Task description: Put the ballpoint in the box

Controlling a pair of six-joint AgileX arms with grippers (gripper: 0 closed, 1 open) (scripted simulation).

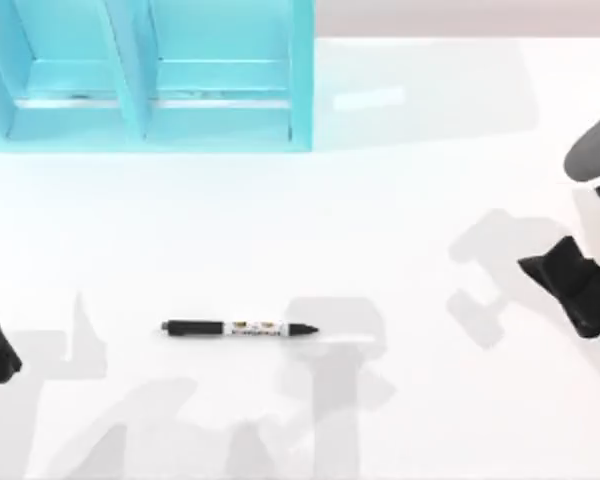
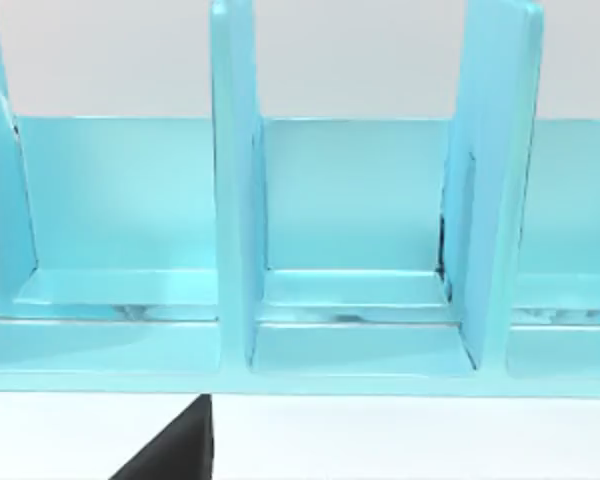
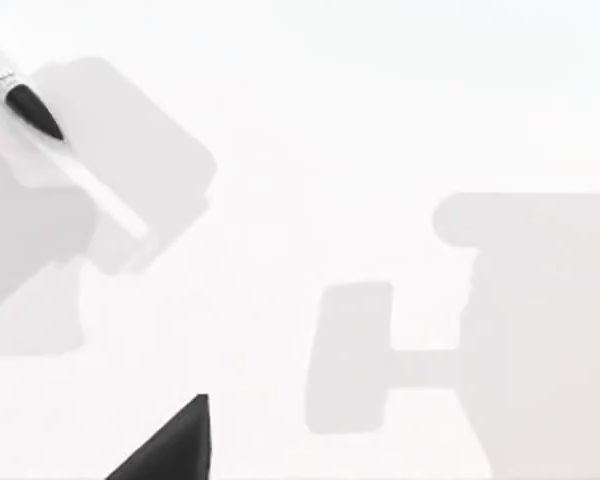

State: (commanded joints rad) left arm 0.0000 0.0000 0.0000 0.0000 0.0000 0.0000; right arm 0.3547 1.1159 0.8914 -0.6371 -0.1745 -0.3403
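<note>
From above I see the slim black ballpoint with a white band (image 1: 238, 328) lying flat on the white counter (image 1: 410, 200), well apart from the turquoise partitioned box (image 1: 150, 110). My left wrist view faces the box's compartments; my right wrist view catches the pen's pointed tip. My right tool (image 1: 570, 290) sits at the counter's right edge, and I cannot tell whether either tool is spread or pressed together.

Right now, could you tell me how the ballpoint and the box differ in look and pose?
The ballpoint is slim and black with a white middle band; the box is broad, light blue, split by dividers. The ballpoint lies flat near the table's middle, tip pointing right; the box stands at the far left edge. Both rest on the table, untouched by either gripper.
</note>
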